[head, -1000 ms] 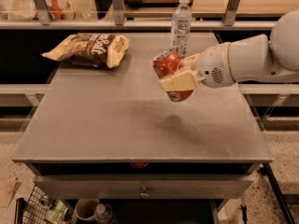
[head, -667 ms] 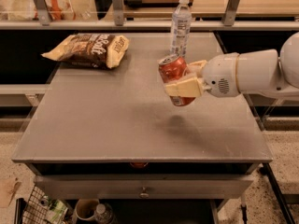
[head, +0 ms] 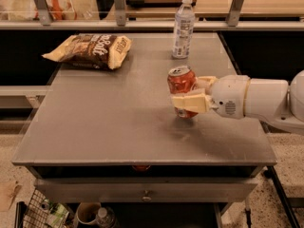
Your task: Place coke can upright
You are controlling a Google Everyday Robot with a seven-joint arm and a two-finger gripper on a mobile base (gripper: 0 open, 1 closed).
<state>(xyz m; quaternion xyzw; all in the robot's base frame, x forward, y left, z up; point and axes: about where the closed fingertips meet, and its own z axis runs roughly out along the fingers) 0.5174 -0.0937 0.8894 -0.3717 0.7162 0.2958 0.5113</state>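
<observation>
The coke can (head: 181,82) is a small red can with a silver top and pull tab. It stands nearly upright at the right middle of the grey table (head: 114,122), its base at or just above the surface. My gripper (head: 189,93) reaches in from the right on a white arm and is shut on the can, one cream finger (head: 190,102) across its front and the other behind it.
A clear plastic water bottle (head: 183,27) stands upright at the back of the table, behind the can. A chip bag (head: 90,50) lies at the back left. A drawer front runs below the table's front edge. A wire basket (head: 45,215) sits on the floor at the left.
The arm has drawn back to the right and lowered the can toward the table. The can has turned from tilted to nearly upright.
</observation>
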